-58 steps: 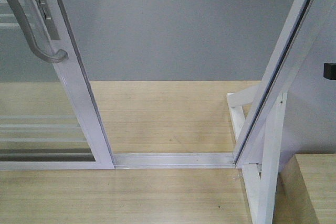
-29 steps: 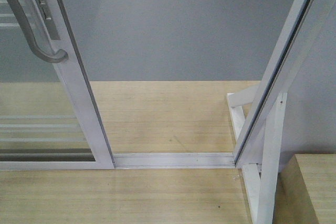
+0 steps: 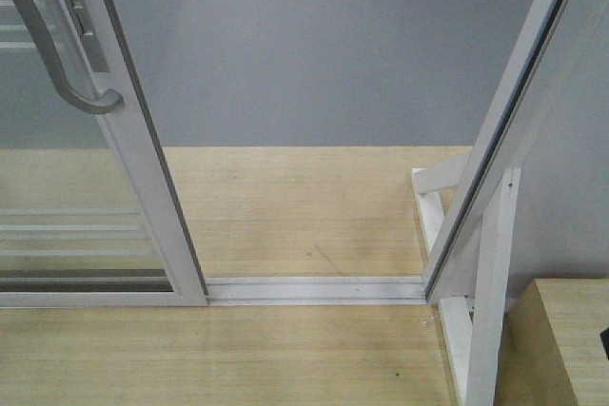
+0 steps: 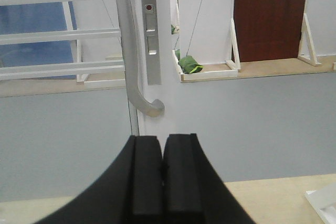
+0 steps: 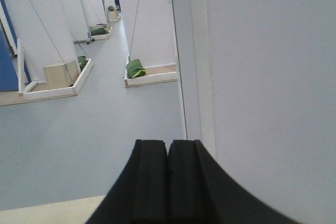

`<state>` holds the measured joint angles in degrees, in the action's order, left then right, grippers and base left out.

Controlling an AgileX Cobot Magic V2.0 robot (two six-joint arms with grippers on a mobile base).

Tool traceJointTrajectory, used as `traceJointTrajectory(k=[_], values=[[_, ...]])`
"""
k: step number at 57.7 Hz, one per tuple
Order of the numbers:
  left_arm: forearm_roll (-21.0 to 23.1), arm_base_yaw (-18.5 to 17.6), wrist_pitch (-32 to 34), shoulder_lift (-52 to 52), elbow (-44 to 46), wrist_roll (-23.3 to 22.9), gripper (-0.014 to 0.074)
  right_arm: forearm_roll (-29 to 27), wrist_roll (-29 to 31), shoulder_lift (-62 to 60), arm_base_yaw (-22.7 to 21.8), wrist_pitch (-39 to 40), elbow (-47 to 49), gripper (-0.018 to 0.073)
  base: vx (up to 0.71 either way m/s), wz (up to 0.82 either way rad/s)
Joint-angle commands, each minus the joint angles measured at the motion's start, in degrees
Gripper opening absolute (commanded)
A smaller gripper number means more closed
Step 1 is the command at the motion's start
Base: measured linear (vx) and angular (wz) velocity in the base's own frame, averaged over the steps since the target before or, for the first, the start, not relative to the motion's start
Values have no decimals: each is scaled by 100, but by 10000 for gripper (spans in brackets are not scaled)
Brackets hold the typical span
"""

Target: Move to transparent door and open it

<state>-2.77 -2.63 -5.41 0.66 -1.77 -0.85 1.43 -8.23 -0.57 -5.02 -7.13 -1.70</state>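
The transparent door stands at the left in the front view, clear glass with thin white bars in a white stile. Its curved grey pull handle is at the top left. The door is slid left, with a wide gap to the fixed right frame. In the left wrist view the handle hangs just above and ahead of my left gripper, which is shut and empty and apart from the handle. My right gripper is shut and empty, facing the white frame edge.
A white floor track crosses the opening on wooden flooring. A braced white support post stands at the right frame. A wooden box sits at the bottom right. Grey floor lies beyond, with white partitions and green bags.
A black part at the right edge, at mid-height two seconds ago, has gone from there. A dark bit now shows low at the right edge. The door has not moved.
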Motion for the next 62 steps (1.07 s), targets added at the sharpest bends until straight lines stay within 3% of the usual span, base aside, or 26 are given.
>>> traceJointTrajectory(k=[1,62], values=[[7,-26,446,76,-86,-58,-6,117,52,-88,132,431,-26,-8,0,0],[7,-26,441,76,-86,-58,-6,102,52,-88,152,437,-26,-8,0,0]])
